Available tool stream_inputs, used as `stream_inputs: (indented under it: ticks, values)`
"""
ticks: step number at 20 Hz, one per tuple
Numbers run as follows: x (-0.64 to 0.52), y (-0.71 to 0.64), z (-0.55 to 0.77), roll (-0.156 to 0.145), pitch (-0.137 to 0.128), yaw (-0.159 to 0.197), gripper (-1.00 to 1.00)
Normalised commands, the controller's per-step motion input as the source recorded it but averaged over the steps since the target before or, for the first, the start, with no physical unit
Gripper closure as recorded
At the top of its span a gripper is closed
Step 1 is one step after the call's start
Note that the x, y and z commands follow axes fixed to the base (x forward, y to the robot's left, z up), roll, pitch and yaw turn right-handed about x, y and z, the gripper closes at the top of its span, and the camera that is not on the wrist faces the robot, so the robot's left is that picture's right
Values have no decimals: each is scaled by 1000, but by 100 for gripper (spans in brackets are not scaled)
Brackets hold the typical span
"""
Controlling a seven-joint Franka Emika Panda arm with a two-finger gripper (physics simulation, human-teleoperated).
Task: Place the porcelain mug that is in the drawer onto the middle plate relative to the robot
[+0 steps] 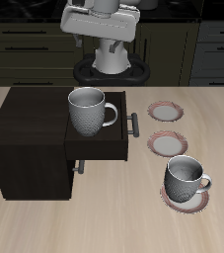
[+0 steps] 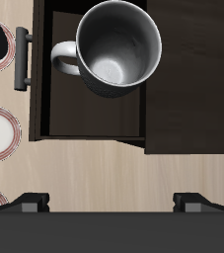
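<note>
The porcelain mug (image 2: 118,46) stands upright in the open drawer (image 2: 92,124) — handle toward the drawer front. My fingers (image 2: 30,203) are spread, gripping nothing, only their tips visible. The middle plate (image 1: 169,144) sits bare on the surface (image 1: 113,222); my arm is cut off above.

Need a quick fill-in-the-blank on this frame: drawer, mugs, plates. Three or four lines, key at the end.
1. The large grey-white porcelain mug stands inside the open dark wooden ____ with the silver bar handle.
2. A second grey mug stands on the round pink-rimmed plate nearest the table's ____ edge.
3. The pink-rimmed middle plate has ____ on it.
4. The number of pink-rimmed plates on the table is ____.

Missing words: drawer; front; nothing; three.
</note>
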Motion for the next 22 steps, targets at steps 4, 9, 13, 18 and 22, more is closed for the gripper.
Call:
stream_inputs:
  ticks: [4,9,13,18,22]
  values:
    - [152,14,256,-10,-22,7,-100]
    - [182,-127,210,-27,-20,-1,-100]
    - [259,-189,131,-48,7,73,-100]
    - [185,-113,89,-32,10,49,-100]
    - [184,73,37,-6,3,72,-100]
